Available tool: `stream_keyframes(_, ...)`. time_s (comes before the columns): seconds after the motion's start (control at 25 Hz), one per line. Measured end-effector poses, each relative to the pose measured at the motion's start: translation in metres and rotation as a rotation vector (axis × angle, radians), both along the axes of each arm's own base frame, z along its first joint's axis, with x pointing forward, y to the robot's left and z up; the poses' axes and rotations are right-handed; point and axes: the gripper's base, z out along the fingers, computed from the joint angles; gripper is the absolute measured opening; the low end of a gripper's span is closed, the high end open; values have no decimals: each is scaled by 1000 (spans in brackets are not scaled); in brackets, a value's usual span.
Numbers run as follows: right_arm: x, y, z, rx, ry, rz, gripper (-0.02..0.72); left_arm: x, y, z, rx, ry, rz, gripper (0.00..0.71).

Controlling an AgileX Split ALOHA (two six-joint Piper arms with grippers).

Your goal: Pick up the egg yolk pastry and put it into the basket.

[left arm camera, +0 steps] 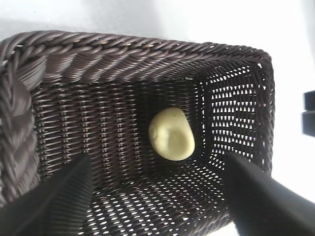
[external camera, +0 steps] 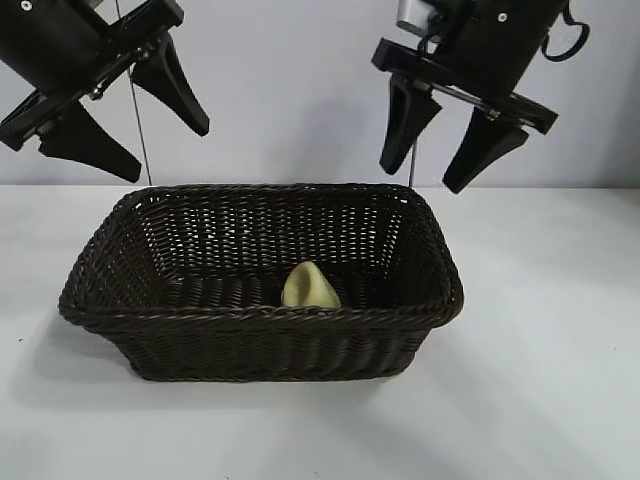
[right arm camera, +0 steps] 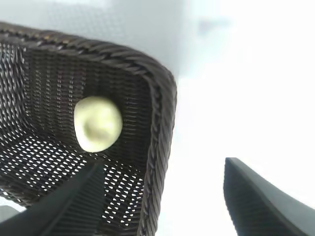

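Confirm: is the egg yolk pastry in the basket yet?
In. The egg yolk pastry lies on the basket floor, both grippers open above.

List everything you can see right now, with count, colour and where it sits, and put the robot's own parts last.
basket: one, dark brown wicker, standing on the table in the middle of the exterior view.
egg yolk pastry: one, pale yellow, lying on the basket floor close to the wall nearest the camera.
table: one, white, under the basket.
wall: one, pale grey, behind the table.
left gripper: one, black, raised above the basket's left end, jaws open and holding nothing.
right gripper: one, black, raised above the basket's right rear corner, jaws open and holding nothing.
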Motion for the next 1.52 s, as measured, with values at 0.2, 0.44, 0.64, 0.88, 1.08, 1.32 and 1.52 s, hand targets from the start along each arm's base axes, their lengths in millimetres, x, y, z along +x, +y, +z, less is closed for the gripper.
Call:
stream_keyframes(0.2,0,0,1,17,0,-3,498,0,0,0,1,0,0,533)
stream_keyframes(0.44,0,0,1,18,0,-3,498,0,0,0,1,1,-1,533)
stream_keyframes(0.64,0,0,1,17,0,-2,498,0,0,0,1,1,-1,533)
stream_keyframes(0.88,0,0,1,16,0,-2,498,0,0,0,1,1,-1,533)
stream_keyframes(1.08,0,0,1,16,0,-2,498,0,0,0,1,1,-1,533)
stream_keyframes(1.32,0,0,1,16,0,-2,498,0,0,0,1,0,-2,533)
stream_keyframes(1.52,0,0,1,16,0,-2,498,0,0,0,1,0,-2,533)
